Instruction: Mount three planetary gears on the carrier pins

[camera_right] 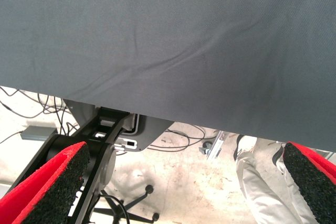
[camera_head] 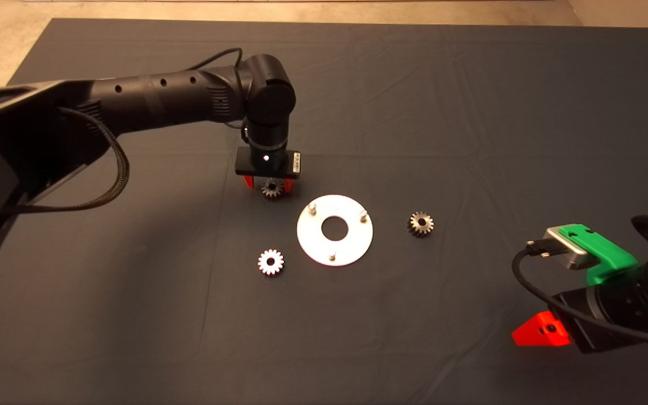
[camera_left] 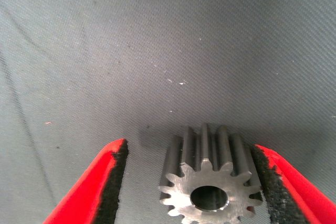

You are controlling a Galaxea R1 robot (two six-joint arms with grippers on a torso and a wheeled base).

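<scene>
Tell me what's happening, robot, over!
Left gripper closed on one gear. Right gripper open, parked at mat edge. Carrier pins bare. Nothing in the way.

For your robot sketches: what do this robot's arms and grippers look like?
Both arms are black, tubular, with round joints and trailing black cables. The left arm has a braided cable loop and a small lit dot near its wrist. The right gripper has a black body, green camera mount, silver connector block and red fingers with rough black pads.

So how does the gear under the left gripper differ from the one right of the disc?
The gear at the left gripper is held between its fingers; the right-hand gear lies free on the mat. The first lies above-left of the disc, the second beside it. Both are off the pins.
</scene>
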